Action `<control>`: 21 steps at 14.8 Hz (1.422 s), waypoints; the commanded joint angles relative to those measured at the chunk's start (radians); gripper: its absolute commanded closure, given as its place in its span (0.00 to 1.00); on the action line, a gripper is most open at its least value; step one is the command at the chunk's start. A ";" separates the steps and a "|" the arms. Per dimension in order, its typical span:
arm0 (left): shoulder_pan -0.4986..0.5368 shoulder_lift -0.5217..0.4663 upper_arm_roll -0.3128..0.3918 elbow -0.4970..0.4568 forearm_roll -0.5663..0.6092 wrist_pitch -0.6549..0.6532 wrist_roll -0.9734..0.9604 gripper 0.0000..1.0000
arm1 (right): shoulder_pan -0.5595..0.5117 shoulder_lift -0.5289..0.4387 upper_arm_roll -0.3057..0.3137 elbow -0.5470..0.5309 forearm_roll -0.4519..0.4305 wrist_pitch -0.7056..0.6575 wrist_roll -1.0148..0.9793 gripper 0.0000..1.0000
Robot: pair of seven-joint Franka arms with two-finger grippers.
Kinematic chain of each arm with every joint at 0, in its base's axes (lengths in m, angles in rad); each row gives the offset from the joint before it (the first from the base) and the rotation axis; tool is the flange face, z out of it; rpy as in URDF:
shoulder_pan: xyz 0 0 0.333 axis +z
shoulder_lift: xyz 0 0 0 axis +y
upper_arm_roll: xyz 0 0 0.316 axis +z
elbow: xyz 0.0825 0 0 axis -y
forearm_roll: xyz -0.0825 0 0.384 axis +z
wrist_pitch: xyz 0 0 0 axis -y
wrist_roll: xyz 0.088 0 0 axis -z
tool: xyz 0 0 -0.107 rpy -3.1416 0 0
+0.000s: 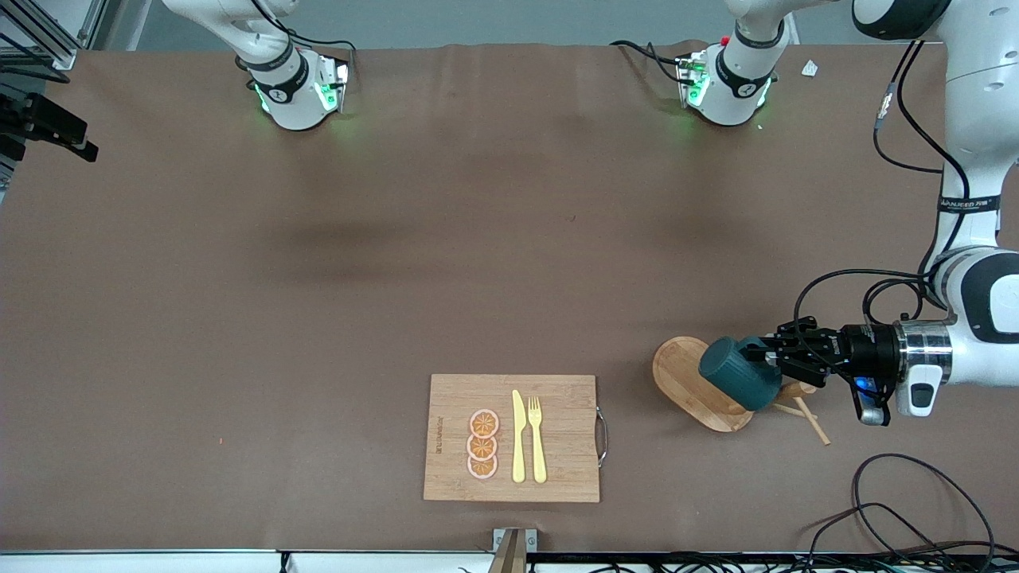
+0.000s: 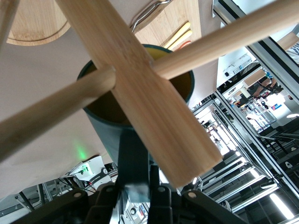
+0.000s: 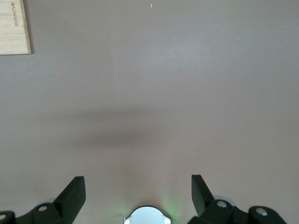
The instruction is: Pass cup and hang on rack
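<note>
The dark teal cup (image 1: 739, 372) is held on its side over the bamboo rack, whose oval base (image 1: 685, 374) lies toward the left arm's end of the table. My left gripper (image 1: 771, 357) is shut on the cup's handle. In the left wrist view the rack's post (image 2: 154, 102) and a peg (image 2: 51, 109) cross right in front of the cup's mouth (image 2: 105, 112), with my left gripper (image 2: 140, 189) clamped on the teal handle. Two pegs (image 1: 812, 418) stick out under the wrist. My right gripper (image 3: 138, 191) is open and empty over bare table; its fingers show at the far left edge of the front view.
A rectangular bamboo cutting board (image 1: 565, 434) with a yellow knife (image 1: 518, 436), a fork (image 1: 537, 439) and three orange slices (image 1: 482, 444) lies near the front edge. Its corner shows in the right wrist view (image 3: 14, 28). Loose cables (image 1: 899, 509) lie at the front corner by the left arm.
</note>
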 commanded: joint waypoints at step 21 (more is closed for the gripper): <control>-0.022 -0.471 -0.217 0.002 0.905 -0.087 0.072 0.00 | -0.017 -0.013 0.004 -0.017 -0.007 0.012 -0.078 0.00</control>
